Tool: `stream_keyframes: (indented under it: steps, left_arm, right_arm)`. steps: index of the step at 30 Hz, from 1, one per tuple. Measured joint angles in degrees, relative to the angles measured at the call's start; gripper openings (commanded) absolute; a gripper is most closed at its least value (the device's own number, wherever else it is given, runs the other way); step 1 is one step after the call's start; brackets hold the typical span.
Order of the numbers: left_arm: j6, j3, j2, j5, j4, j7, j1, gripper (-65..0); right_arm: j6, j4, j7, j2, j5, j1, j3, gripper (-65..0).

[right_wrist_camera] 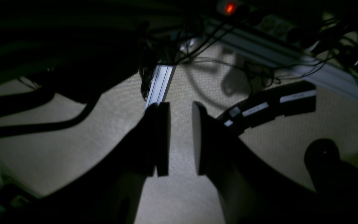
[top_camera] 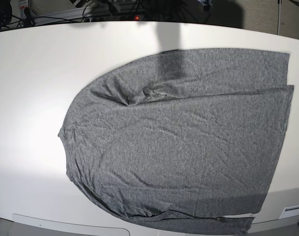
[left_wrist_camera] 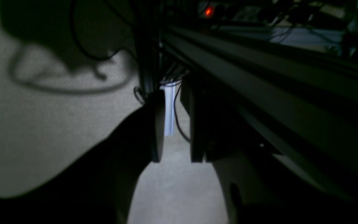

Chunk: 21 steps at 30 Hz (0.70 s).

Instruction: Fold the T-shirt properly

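While no writing is legible, the left gripper [left_wrist_camera: 177, 160] and right gripper [right_wrist_camera: 180, 172] each hang with jaws narrowly apart, holding nothing, over carpet [right_wrist_camera: 73, 149]; the T-shirt [top_camera: 188, 142] lies spread across the table [top_camera: 36, 88].

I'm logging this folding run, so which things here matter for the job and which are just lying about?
For the job:
- large heathered grey knit T-shirt, spread on white table
- left gripper, open
- right gripper, open

Lying about:
- black cables
- red indicator light
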Motion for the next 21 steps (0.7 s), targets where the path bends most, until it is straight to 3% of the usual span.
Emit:
stream_keyframes:
  steps: [8, 21]
  left_arm:
    - [-0.02, 0.0, -0.02, -0.07, 13.7, -0.26, 8.68, -50.7]
    - [-0.02, 0.0, -0.02, -0.02, 14.67, -0.07, 9.09, -50.7]
  right_arm:
    - [-0.02, 1.95, -0.07, 0.0, -0.02, -1.16, 0.0, -51.3]
    - [-0.02, 2.05, -0.07, 0.0, 1.7, -1.09, 0.0, -51.3]
